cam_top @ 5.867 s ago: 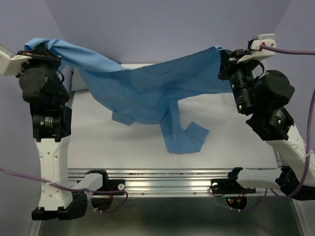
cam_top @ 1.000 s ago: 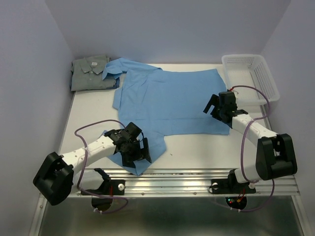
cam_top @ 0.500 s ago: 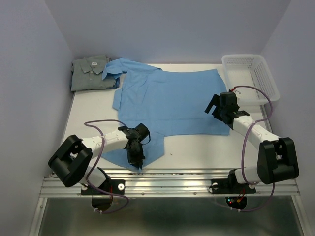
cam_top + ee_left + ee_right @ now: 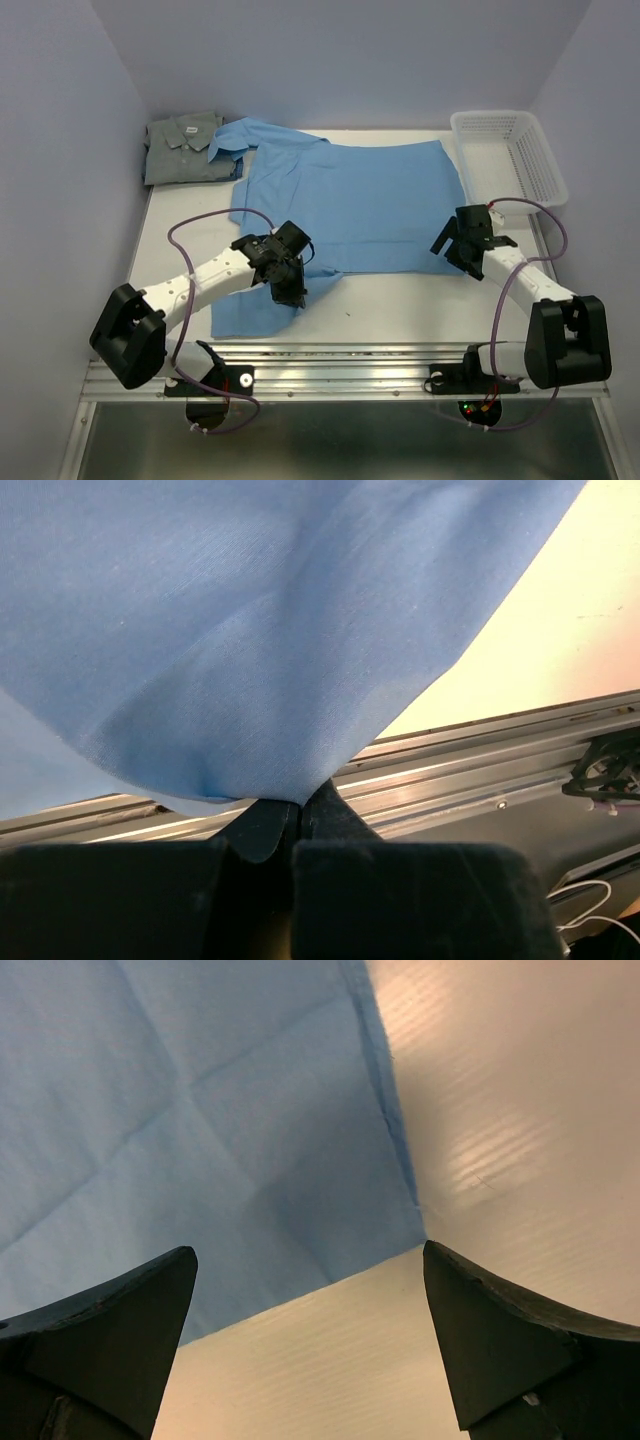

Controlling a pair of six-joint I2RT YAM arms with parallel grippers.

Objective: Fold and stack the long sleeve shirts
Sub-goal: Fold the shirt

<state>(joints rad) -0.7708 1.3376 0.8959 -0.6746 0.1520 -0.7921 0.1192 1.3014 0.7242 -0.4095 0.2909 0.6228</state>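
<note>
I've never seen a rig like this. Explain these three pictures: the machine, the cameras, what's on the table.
Two robot arms with two-finger grippers stand at the near edge of a table. The wide picture looks down from above and behind them; the other two come from a camera on each wrist. On it lie a spread light blue shirt, a folded grey-green shirt far left, and a white basket far right. The left gripper is shut, pinching the blue shirt's cloth; the right gripper is open over its near right corner, holding nothing.

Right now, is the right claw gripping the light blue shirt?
No, the right claw stands wide open over a corner of the light blue shirt.
</note>
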